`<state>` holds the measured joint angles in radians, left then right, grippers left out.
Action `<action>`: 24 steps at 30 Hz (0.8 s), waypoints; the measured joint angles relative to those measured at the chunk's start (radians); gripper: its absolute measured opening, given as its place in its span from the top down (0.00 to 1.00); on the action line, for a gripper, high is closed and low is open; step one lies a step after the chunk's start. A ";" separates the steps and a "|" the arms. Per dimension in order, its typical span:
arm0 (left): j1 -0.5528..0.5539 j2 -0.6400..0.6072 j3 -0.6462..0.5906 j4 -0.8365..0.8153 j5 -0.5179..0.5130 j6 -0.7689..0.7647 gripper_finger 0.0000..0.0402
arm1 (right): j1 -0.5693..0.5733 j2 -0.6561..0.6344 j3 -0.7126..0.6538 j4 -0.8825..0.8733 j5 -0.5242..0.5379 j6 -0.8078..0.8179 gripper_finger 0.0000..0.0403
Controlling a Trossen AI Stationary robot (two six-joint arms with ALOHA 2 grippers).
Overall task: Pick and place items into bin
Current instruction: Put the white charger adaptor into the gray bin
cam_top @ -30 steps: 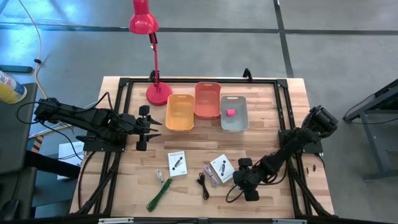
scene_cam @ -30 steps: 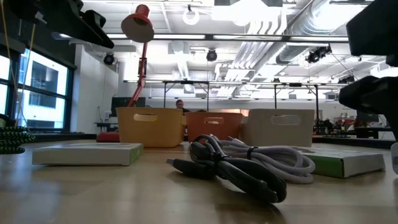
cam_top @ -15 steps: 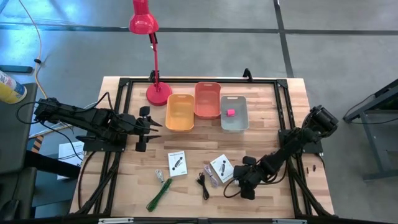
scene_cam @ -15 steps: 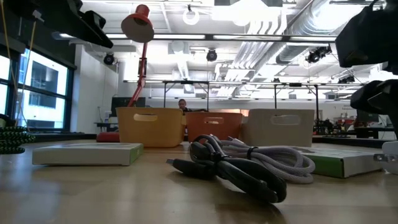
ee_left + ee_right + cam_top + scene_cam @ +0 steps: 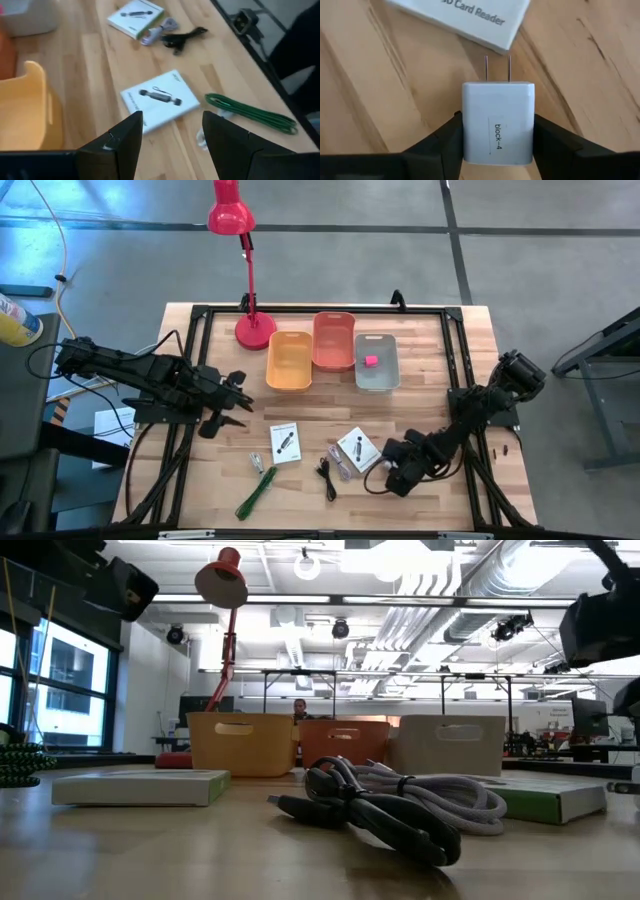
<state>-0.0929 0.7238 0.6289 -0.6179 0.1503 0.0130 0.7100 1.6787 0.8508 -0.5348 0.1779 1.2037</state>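
High view first, from the left: the left arm has swung its hand (image 5: 222, 418) a little toward the front of the surface (image 5: 320, 405) over the last second, so it now angles down at the nearer white card (image 5: 284, 442) instead of pointing straight across. From its wrist view the fingers (image 5: 125, 145) stand apart with nothing between them, and that card (image 5: 160, 100) lies just ahead, the green cord (image 5: 250, 114) off to one side and the black cable (image 5: 182, 37) with the second card (image 5: 136, 16) farther on. I take that as a lining-up for a pick, not one begun.

In the middle, the three bins sit in a row at the back: yellow (image 5: 288, 360), orange (image 5: 333, 340) and grey (image 5: 376, 361), the grey one already holding a pink cube (image 5: 369, 360). The green cord (image 5: 256, 491), the black cable (image 5: 326, 476) and a small pale grey cable are all lying loose at the front.

On the right, the right hand (image 5: 400, 475) has shifted slightly rightward, away from the second card (image 5: 356, 449). Its wrist view shows why: the fingers (image 5: 445, 140) are closed snugly on a white plug-in charger block (image 5: 498, 122), prongs pointing at the card's edge (image 5: 470, 17). So one item is in hand, low near the wood, and in my judgement its carry to a bin is about to begin.
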 joint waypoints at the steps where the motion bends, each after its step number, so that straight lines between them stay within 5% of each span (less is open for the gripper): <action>1: 0.000 0.000 0.000 -0.002 0.004 0.000 0.52 | 0.000 0.000 0.000 -0.007 0.010 0.015 0.54; 24: 0.001 0.000 0.000 -0.011 -0.144 0.020 0.52 | -0.106 0.000 -0.001 -0.271 0.072 0.201 0.53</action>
<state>-0.0921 0.7238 0.6289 -0.6285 0.0063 0.0334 0.6044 1.6791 0.8494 -0.8057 0.2499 1.4043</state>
